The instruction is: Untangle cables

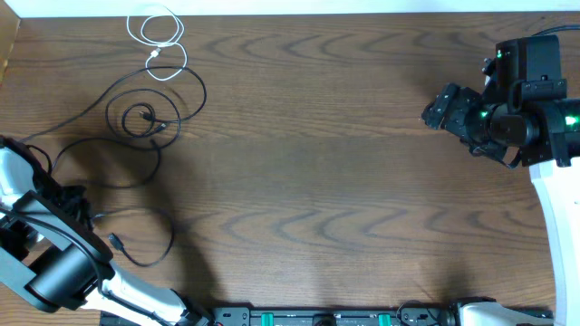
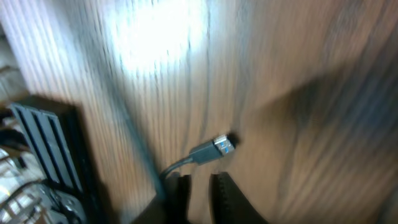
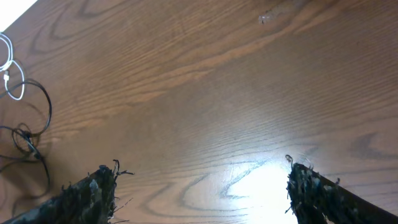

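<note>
Left arm [image 1: 54, 263]: it stands at the near left corner of the table [image 1: 326, 181], and black cables run around and under it.
Left gripper [image 2: 200, 177]: in the left wrist view, the fingers [image 2: 227, 199] stand almost together, with only a narrow slit between them. Bare wood shows in the slit and nothing is seen pinched there. This view is blurred.
Plug [image 2: 217, 147]: it has a metal tip on a dark body and lies on the wood just ahead of the left fingers. Its cord bends back along the outer side of one finger. Whether the cord touches that finger, I cannot tell.
Black cables [image 1: 145, 116]: they are on the left part of the table. One big loop has a small knotted coil inside it. A second loop lies nearer to the left arm, and its plug end [image 1: 116, 241] rests on the wood.
White cable [image 1: 156, 56]: it is coiled at the far edge, behind the black loops. Its lower coil reaches the top of the big black loop. Crossing or only touching, I cannot tell.
Right gripper [image 3: 205, 186]: it is at the right side, well apart from all cables. The fingers [image 3: 93, 193] are spread wide and hold nothing, with only bare wood between them.
</note>
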Robot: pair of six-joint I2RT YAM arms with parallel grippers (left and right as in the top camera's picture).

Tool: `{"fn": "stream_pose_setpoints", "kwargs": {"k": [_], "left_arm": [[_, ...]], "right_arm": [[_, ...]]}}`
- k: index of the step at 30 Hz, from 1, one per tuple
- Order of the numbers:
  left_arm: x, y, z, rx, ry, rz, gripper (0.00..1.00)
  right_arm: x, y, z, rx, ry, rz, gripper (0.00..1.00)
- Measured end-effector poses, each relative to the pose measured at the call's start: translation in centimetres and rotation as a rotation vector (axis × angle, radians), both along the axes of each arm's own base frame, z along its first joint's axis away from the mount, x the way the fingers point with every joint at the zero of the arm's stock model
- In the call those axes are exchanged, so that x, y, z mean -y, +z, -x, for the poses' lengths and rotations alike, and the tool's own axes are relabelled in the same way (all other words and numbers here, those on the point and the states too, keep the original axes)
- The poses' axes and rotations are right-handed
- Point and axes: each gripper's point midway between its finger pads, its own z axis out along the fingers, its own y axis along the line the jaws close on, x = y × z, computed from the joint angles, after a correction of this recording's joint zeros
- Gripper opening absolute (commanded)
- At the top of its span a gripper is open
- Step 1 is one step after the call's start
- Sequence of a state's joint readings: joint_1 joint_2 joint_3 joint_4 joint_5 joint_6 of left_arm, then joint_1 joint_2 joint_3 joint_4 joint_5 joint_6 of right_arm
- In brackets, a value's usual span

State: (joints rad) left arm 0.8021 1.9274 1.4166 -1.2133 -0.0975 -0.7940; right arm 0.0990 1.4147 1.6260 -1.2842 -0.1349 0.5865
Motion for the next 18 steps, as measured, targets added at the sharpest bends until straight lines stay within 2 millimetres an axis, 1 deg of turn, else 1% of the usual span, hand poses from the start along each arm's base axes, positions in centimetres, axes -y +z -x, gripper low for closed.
{"fn": "stream_pose_setpoints", "kwargs": {"k": [4, 9, 16, 18], "left_arm": [[-1.9, 0.0, 0.6, -0.025, -0.037, -0.071, 0.08], [-4.6, 0.0, 2.2, -0.039, -0.047, -0.128, 0.08], [-8.4, -0.1, 5.3, -0.013, 0.045, -0.189, 0.08], [-9.0, -0.3, 5.5, 0.020, 0.073, -0.191, 0.08]], "right_arm": [[0.0, 0.0, 0.0, 0.000, 0.000, 0.000, 0.86], [0.0, 0.0, 0.0, 0.001, 0.003, 0.001, 0.86], [0.0, 0.0, 0.0, -0.001, 0.003, 0.002, 0.84], [0.0, 0.0, 0.0, 0.000, 0.003, 0.002, 0.84]]}}
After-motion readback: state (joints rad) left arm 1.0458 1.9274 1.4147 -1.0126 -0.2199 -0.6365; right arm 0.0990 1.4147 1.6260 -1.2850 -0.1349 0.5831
